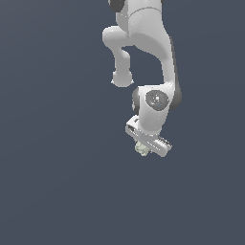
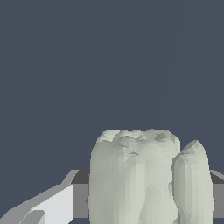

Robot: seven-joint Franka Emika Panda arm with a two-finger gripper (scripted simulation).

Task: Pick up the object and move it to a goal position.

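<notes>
Holding the object point(image 1: 140, 149) pinched between the fingers point(image 2: 48, 208), directly under the gripper point(image 1: 143, 146), long axis running along the fingers; carrying clear of any surface, goal not visible.

Object point(image 2: 148, 179) base cut off

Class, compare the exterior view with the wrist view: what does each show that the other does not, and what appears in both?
Only the exterior view shows the white arm reaching down to the end effector. Only the wrist view shows the ridged, lobed sides of the object up close. Both show the pale greenish-white object at the end effector against a plain dark background; both show that it is gripped.
</notes>
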